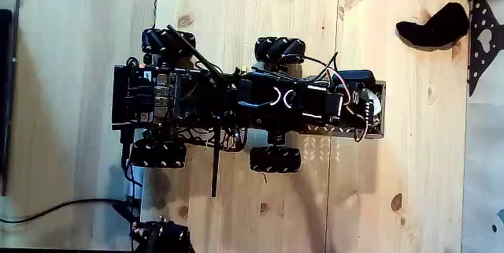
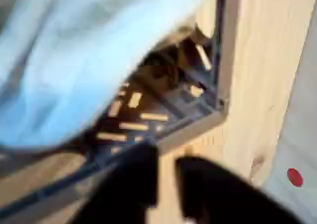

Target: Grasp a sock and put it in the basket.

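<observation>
- In the fixed view, a black wheeled robot (image 1: 236, 103) sat in the middle of the wooden desk (image 1: 236, 9), seen from above.
- Its arm (image 1: 315, 99) lay folded along its body, reaching toward the right end.
- The grey basket (image 1: 381, 127) was at that right end, mostly hidden under the arm and wires. A bit of something white showed inside it.
- The black sock (image 1: 433, 26) lay on the desk near the top right corner, well apart from the robot and the basket.
- The fingers were too small and dark to pick out here, so I could not tell from this view if they were spread or together.
- In the wrist view, the picture was blurry. A big pale cloth (image 2: 89, 56) filled the top left.
- Under the cloth was the basket's holed bottom and its low wall (image 2: 226, 46).
- The two dark fingers (image 2: 166, 179) showed at the bottom, closed together. They held nothing that I could see.
- I think the black sock was not yet picked up.
- The arm might catch the pale cloth when it lifts, because the fingers were so close to it.
- The sock was far off, so the arm might not reach it unless the robot rolled closer.
</observation>
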Controlling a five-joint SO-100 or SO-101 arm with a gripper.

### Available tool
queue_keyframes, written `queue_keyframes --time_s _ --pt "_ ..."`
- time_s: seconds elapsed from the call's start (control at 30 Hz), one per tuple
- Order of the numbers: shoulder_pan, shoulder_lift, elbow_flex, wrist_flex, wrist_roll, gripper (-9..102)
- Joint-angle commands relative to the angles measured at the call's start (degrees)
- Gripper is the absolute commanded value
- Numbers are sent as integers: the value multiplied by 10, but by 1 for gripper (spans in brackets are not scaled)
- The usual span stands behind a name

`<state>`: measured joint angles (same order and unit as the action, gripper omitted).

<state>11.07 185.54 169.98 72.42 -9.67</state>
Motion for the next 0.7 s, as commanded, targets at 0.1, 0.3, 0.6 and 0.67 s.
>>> queue_keyframes --time_s 0.1,0.3,0.6,0.67 --pt "-40 4 -2 75 -3 0" --pt "-61 5 -2 75 -3 0" --pt "-94 5 -2 76 5 1" --pt "-100 5 -2 76 10 1"
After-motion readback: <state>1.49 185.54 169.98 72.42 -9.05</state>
